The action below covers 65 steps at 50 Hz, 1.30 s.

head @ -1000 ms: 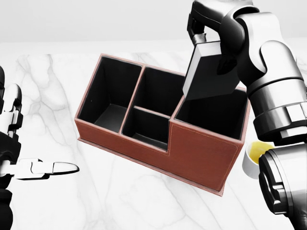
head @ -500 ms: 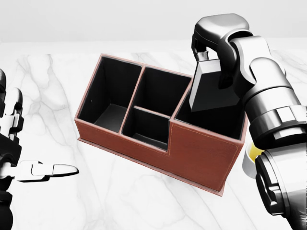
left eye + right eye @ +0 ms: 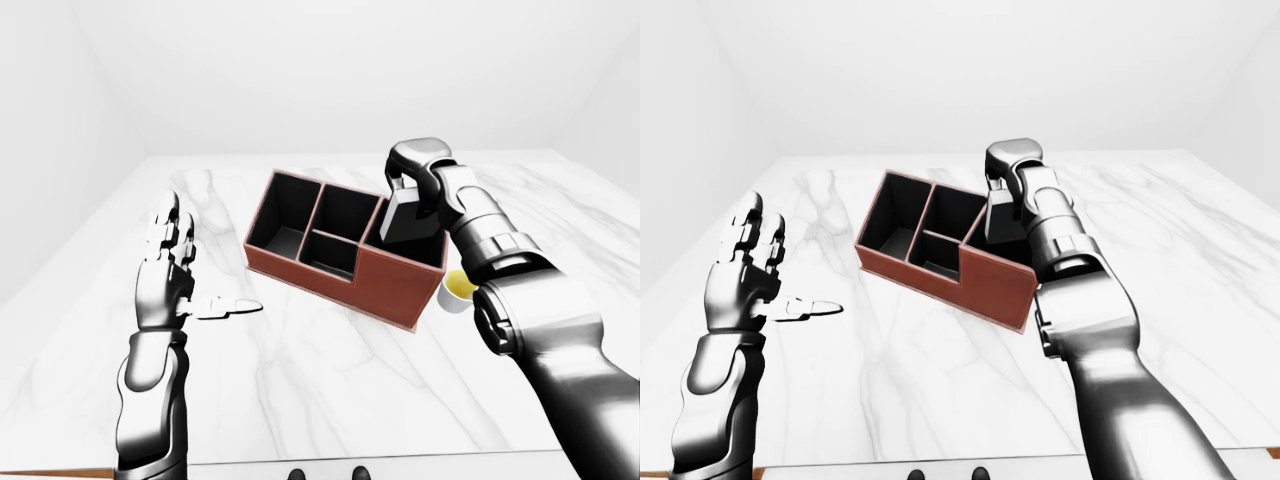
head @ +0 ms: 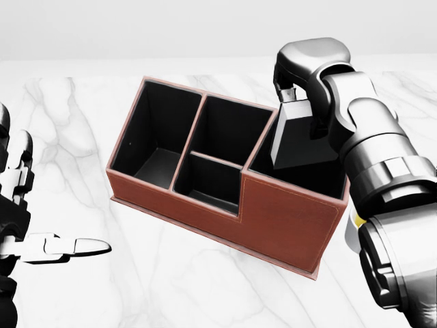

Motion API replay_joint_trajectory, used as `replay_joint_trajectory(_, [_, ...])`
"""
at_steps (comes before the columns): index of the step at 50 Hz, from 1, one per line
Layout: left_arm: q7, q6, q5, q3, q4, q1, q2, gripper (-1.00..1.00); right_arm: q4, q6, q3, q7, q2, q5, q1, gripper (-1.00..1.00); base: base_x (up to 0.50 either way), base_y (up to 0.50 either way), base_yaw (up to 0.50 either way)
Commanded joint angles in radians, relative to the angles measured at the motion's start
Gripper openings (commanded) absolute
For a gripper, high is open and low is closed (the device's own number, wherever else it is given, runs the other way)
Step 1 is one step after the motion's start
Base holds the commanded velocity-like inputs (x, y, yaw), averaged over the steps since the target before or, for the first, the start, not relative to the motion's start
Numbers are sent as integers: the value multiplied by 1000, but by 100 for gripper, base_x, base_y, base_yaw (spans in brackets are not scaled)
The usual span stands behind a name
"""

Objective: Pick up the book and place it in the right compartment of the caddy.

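Dark grey and flat-sided, the book (image 4: 304,140) hangs tilted over the right compartment of the caddy (image 4: 287,219), its lower edge already dipped below the rim while its upper end is pinched in the right hand (image 4: 292,92), whose fingers close on the top edge. It reads as a rigid slab with smooth faces, so it should keep its shape under a firm pinch, though the smooth cover could slip if the grip loosens before the lower edge is supported; nothing suggests it is heavy or fragile. Holding it by the top edge looks like the sensible choice here, since it leaves the lower part free to slide between the compartment walls without the fingers fouling the rim. The reddish-brown caddy, black inside, sits at an angle on the white marble table (image 4: 82,137), with its two middle cells and its left cell showing nothing in them. A small white cup (image 3: 458,290) with yellow contents stands just beside the caddy's right end, close enough that a careless withdrawal of the arm might knock it. The left hand (image 3: 172,270) hovers well apart to the left, fingers spread and holding nothing.
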Motion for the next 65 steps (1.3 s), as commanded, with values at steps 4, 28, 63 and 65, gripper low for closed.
replay_joint_trajectory(4, [-5, 0, -2, 4, -2, 6, -1, 100, 23, 0, -1, -51, 7, -30, 7, -100, 0, 0, 0])
replay_joint_trajectory(28, [-23, 0, -3, 12, -20, 35, -9, 100, 54, 0, -4, -103, 19, -44, 36, -100, 0, 0, 0])
replay_joint_trajectory(63, [-29, 0, -3, 11, -20, 48, -15, 100, 70, 0, -10, -143, 28, -76, 68, -100, 0, 0, 0])
replay_joint_trajectory(65, [-30, 0, -2, 11, -23, 49, -15, 100, 70, 0, -9, -145, 27, -78, 68, -100, 0, 0, 0])
